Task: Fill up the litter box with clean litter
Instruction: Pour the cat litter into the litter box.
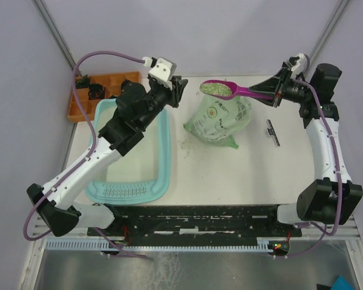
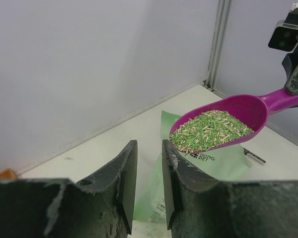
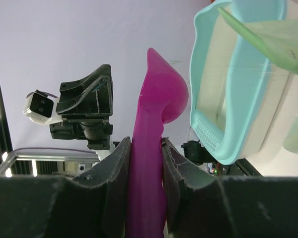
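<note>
The light teal litter box lies on the table's left under my left arm; its visible floor is bare white. It also shows in the right wrist view. My right gripper is shut on the handle of the magenta scoop. The scoop is held level above the green and white bag, its bowl heaped with green litter. My left gripper hovers past the box's far end, jaws slightly apart and empty, facing the scoop.
An orange compartmented tray sits at the back left corner. A small black barcoded strip lies right of the bag. A few stray granules lie on the table between box and bag. Enclosure walls stand close behind.
</note>
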Controlling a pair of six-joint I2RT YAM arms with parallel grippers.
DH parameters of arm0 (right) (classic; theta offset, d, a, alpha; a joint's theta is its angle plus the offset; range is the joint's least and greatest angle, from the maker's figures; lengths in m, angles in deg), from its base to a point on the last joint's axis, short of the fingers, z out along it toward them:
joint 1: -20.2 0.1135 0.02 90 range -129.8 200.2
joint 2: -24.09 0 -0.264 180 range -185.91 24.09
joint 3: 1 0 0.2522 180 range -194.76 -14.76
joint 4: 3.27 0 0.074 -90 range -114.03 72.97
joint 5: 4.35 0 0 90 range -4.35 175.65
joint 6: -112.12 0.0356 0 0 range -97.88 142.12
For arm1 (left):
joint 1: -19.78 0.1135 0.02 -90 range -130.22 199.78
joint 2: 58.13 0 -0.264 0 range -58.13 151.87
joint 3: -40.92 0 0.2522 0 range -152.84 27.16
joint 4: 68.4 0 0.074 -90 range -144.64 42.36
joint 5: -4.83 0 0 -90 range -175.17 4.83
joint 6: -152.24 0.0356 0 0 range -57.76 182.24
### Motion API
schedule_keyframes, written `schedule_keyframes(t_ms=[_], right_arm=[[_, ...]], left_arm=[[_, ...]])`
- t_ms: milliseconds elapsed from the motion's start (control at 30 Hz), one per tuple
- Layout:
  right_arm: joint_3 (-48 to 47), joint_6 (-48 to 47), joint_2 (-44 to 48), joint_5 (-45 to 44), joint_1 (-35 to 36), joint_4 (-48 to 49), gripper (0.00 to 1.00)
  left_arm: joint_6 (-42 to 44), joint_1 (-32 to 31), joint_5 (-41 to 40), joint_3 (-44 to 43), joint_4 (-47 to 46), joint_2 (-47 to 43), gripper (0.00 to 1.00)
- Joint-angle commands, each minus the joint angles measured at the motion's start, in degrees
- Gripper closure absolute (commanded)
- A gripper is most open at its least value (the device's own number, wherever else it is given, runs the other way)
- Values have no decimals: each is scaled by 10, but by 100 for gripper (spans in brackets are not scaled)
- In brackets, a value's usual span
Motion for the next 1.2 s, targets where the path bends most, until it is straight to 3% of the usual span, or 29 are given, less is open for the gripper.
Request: schedule_keyframes(t_ms=[0,300,733,1167], right_arm=[[-50,65,-12,-21,38,95,98],[-121,36,-70,-39,110,62,98],[-190,-10,-145,-57,234,28,98],[-254,-122,-204,-76,341,-84,98]], left_arm=[[-10,-2,-36,-26,7,-25,67],[-9,-2,-87,-45,17,-43,67],[33,-1,-138,-166,76,-39,67],[41,-1,-160,-154,71,-71,67]])
